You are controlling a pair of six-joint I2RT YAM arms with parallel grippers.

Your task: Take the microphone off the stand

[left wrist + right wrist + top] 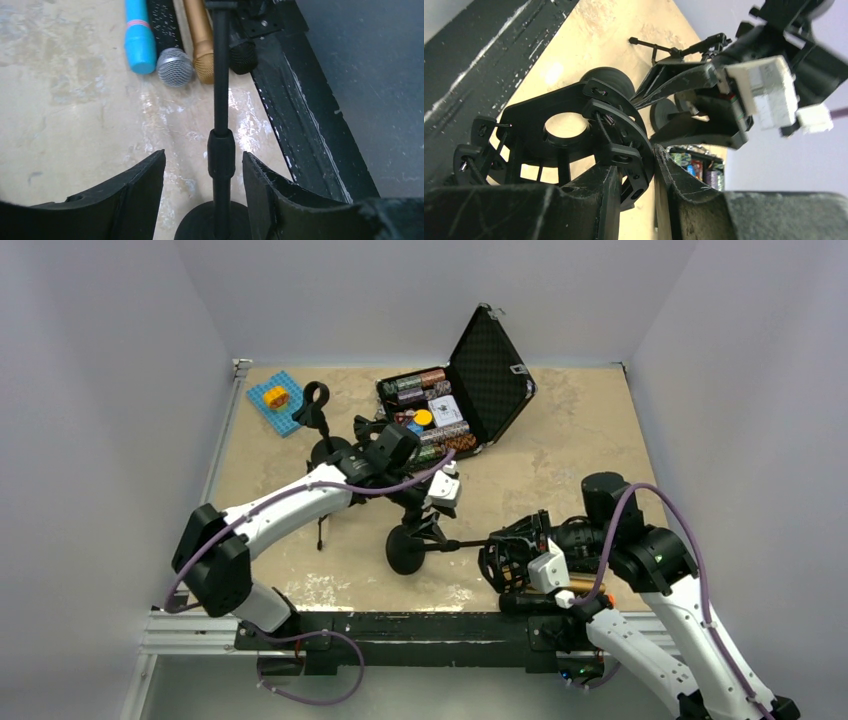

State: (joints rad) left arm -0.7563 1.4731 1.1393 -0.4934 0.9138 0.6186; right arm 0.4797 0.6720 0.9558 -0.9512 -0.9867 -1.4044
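Stand pole [221,150] between the wide-open left claw [202,157]; right claw [638,167] pinches shock mount [574,100]. Four mics [175,66] up top; open case [495,360], chips [420,383] inside.

A black stand [405,552] sits by the table's [580,440] near edge, its pole running right to a cage-like mount [515,548] at the right pincer [497,565]. The left pincer [428,518] hangs above the base. An open case [490,370] stands at the far edge.

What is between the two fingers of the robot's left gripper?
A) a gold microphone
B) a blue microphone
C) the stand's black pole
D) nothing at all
C: in the left wrist view the stand's black pole runs between the open fingers of the left gripper, with a gap on each side.
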